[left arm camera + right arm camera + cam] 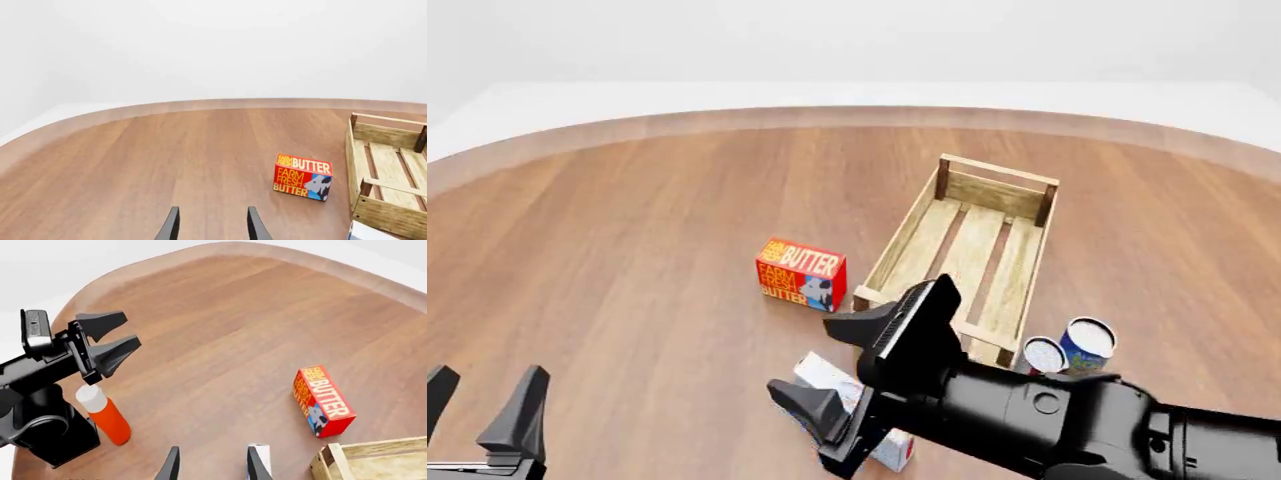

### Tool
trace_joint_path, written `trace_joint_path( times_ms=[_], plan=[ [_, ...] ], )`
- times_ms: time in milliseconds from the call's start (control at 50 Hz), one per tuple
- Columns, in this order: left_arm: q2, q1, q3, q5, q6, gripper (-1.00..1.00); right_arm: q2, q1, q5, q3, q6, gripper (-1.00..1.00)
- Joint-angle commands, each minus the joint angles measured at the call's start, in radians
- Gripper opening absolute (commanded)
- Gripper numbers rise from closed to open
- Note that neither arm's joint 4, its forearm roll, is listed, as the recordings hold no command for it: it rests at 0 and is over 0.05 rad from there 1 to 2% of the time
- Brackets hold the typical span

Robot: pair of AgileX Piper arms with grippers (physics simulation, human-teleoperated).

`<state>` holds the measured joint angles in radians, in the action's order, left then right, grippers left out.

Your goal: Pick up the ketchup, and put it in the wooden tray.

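Both claws, left (481, 395) and right (854, 365), gape; ketchup (103, 415) stands untouched.

I note the ketchup (107, 418) as red-orange with a white cap. The wooden tray (924, 243) is pale tan slats with darker brown corner posts. The butter box (801, 273) is red with an orange top band, white and yellow lettering, and a black-and-white cow. Both grippers, left (478, 405) and right (861, 365), are black. The table (627, 230) is reddish-brown woodgrain with a lighter rim
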<state>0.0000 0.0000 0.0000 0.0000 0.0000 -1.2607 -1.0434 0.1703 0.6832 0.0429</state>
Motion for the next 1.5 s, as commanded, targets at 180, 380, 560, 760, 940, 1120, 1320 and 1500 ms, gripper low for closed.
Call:
trace_joint_path(
  times_ms=[180, 380, 560, 760, 940, 1120, 1320, 1500],
  plan=[
    [0.0, 0.0, 0.0, 0.0, 0.0, 1.0, -0.214, -0.18, 0.02, 0.167, -0.039, 1.0],
    [0.0, 0.0, 0.0, 0.0, 0.0, 1.0, -0.328, -0.251, 0.029, 0.239, -0.061, 1.0],
    [0.0, 0.0, 0.0, 0.0, 0.0, 1.0, -0.383, -0.297, 0.021, 0.286, -0.065, 1.0],
    [0.0, 0.0, 0.0, 0.0, 0.0, 1.0, -0.426, -0.316, 0.027, 0.317, -0.084, 1.0],
    [0.0, 0.0, 0.0, 0.0, 0.0, 1.0, -0.504, -0.352, 0.03, 0.368, -0.094, 1.0],
    [0.0, 0.0, 0.0, 0.0, 0.0, 1.0, -0.555, -0.38, 0.043, 0.396, -0.102, 1.0],
    [0.0, 0.0, 0.0, 0.0, 0.0, 1.0, -0.597, -0.384, 0.052, 0.421, -0.118, 1.0],
    [0.0, 0.0, 0.0, 0.0, 0.0, 1.0, -0.632, -0.372, 0.054, 0.441, -0.127, 1.0]
  ],
)
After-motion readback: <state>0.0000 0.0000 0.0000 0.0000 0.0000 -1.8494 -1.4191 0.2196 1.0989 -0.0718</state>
